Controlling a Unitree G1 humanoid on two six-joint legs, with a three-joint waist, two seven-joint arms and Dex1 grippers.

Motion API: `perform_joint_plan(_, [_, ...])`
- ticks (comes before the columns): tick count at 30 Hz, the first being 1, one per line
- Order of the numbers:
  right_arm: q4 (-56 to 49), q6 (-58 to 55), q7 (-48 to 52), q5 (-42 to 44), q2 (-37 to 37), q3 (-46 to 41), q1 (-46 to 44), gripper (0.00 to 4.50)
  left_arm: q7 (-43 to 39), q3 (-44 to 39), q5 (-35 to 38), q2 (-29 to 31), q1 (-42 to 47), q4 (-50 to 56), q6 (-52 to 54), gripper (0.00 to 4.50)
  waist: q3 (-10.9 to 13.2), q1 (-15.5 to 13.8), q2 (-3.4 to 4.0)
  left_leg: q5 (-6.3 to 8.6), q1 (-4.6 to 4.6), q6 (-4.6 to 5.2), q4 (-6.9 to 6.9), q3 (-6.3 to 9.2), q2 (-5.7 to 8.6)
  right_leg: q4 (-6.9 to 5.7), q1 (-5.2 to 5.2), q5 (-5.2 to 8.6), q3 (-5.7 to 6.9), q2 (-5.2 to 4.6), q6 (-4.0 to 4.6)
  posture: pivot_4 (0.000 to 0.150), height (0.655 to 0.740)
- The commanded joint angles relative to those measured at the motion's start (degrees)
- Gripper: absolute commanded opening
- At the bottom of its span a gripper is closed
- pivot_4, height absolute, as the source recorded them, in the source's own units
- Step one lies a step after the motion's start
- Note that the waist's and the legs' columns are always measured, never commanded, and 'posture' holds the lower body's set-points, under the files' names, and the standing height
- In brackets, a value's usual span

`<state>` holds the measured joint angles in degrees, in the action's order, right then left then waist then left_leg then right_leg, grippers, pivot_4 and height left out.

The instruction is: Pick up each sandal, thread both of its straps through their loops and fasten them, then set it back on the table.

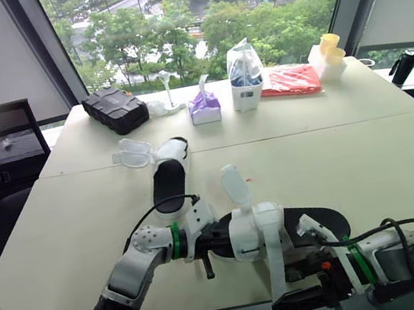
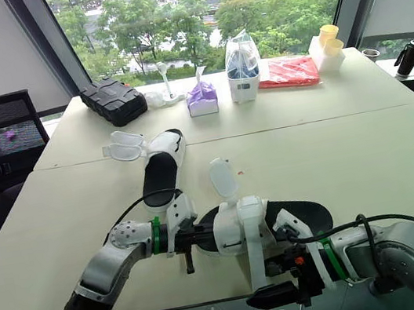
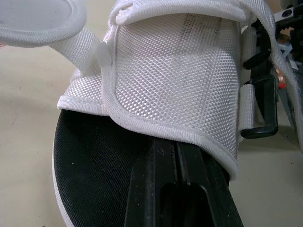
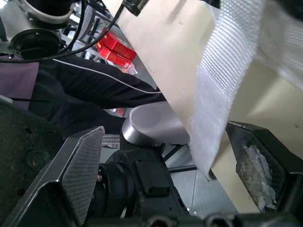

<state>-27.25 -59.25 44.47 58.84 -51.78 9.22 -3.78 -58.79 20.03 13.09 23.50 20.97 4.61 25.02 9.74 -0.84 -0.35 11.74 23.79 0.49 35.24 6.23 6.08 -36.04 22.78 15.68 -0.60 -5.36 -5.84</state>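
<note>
Left wrist view: your left gripper (image 3: pixel 177 158), fingers together, steadies the sandal (image 3: pixel 175 71) so the wide-apart right gripper (image 4: pixel 165 135) can catch its strap (image 4: pixel 222 80).

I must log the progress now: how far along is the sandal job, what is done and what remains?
Done: no sandal is finished yet. In hand: the near sandal sits at the table's edge, left gripper tucked under its upper, jaws shut; one strap hangs between the right gripper's open jaws, the other strap stands up. Left: both its straps, then the far sandal, straps open.
</note>
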Motion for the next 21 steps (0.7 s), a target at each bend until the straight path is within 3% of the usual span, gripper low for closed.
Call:
perform_joint_plan(1, [0.2, -1.0, -0.9, -0.4, 2.6, -0.2, -1.7, 4.41, -0.4, 2.0, -0.5, 0.7, -1.4, -0.6, 1.8, 0.0, 0.0, 0.1, -0.01, 0.0, -0.01, 0.0, 0.0, 0.0, 0.0, 0.0, 0.0, 0.0, 0.0, 0.01, 0.0, 0.15, 0.74])
perform_joint_plan(4, [0.2, -1.8, -0.3, -1.4, 3.5, 0.2, -2.2, 3.57, -0.2, 2.0, -0.5, 0.6, -1.5, -0.5, 2.1, 0.0, 0.0, 0.0, -0.01, 0.0, -0.01, 0.0, 0.0, 0.01, 0.0, -0.02, 0.0, 0.0, 0.0, 0.01, -0.01, 0.15, 0.74])
perform_joint_plan(10, [0.0, -2.7, 0.6, -2.3, 4.4, -0.3, -3.1, 0.42, -0.1, 1.9, -0.4, 0.5, -1.6, -0.5, 2.1, 0.0, 0.0, 0.0, 0.0, 0.0, -0.02, 0.0, 0.0, 0.01, 0.0, -0.03, 0.0, -0.01, 0.0, 0.01, -0.01, 0.15, 0.74])
perform_joint_plan(11, [-0.2, -2.8, 1.0, -2.2, 4.0, -0.9, -3.4, 0.05, -0.1, 1.9, -0.4, 0.5, -1.6, -0.6, 2.1, 0.0, 0.0, 0.0, 0.0, 0.0, -0.02, 0.0, 0.0, 0.01, 0.0, -0.03, 0.0, -0.01, 0.0, 0.01, -0.01, 0.15, 0.74])
perform_joint_plan(16, [-0.4, -6.1, 2.9, 0.2, 1.3, -3.5, -6.3, 0.05, -0.1, 2.1, -0.5, 0.2, -1.2, -1.1, 1.9, 0.0, 0.0, 0.0, 0.0, 0.0, -0.03, 0.0, 0.01, 0.01, 0.0, -0.03, -0.01, -0.01, 0.0, 0.01, -0.01, 0.15, 0.74])
perform_joint_plan(21, [4.3, -14.5, 5.6, 7.0, -1.2, -7.4, -20.7, 0.05, -0.3, 2.2, -0.7, -0.2, -0.5, -2.1, 1.3, 0.0, 0.0, 0.1, 0.02, -0.01, -0.04, 0.0, 0.03, 0.0, 0.01, -0.05, -0.01, -0.03, -0.02, 0.01, -0.04, 0.15, 0.74])
